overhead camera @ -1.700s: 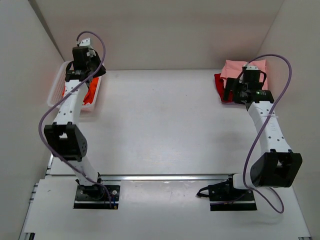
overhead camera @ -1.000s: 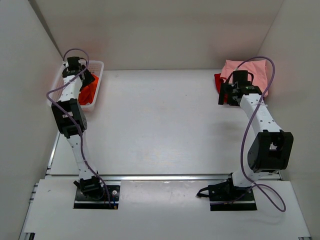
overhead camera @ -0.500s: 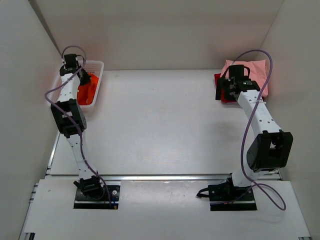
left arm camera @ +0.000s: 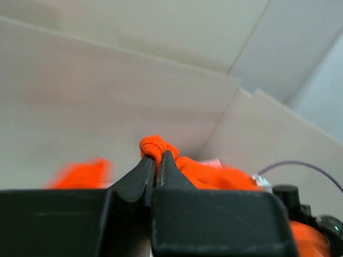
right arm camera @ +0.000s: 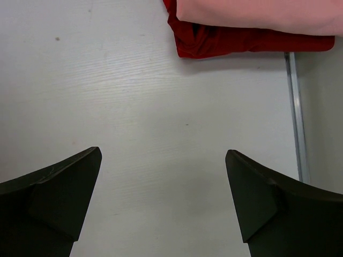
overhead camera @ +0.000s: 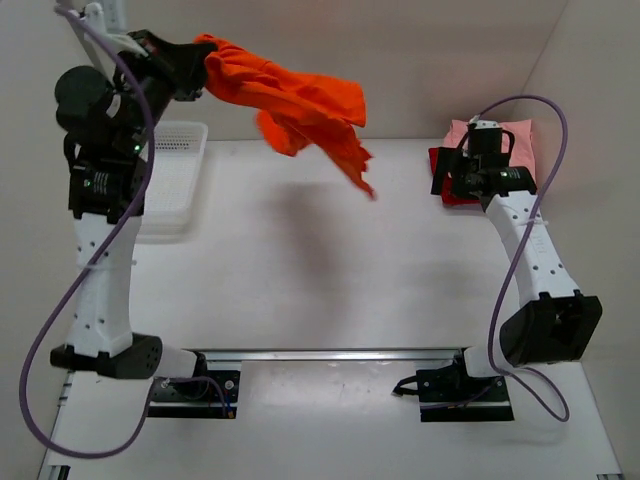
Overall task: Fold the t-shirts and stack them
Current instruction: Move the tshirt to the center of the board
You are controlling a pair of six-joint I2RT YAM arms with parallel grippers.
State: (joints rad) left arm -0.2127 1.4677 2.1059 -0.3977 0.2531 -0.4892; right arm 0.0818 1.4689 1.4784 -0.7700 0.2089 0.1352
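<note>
My left gripper (overhead camera: 200, 68) is raised high at the back left and shut on a bunched fold of the bright orange t-shirt (overhead camera: 300, 100), which streams out to the right in mid-air. In the left wrist view the orange cloth (left arm camera: 153, 147) is pinched between the fingertips. A folded light pink t-shirt (overhead camera: 515, 140) lies on a dark red t-shirt (overhead camera: 440, 180) at the back right. The right wrist view shows the same pink (right arm camera: 257, 13) and dark red (right arm camera: 230, 43) pair. My right gripper (right arm camera: 163, 160) hangs open above bare table just in front of that stack.
A white mesh basket (overhead camera: 170, 180) stands at the back left under the raised left arm. The table's metal edge rail (right arm camera: 295, 112) runs beside the stack. White walls close in the back and both sides.
My left gripper has shut on the orange t-shirt in the basket and swung it up and out to the right. The right arm has shifted only slightly.
</note>
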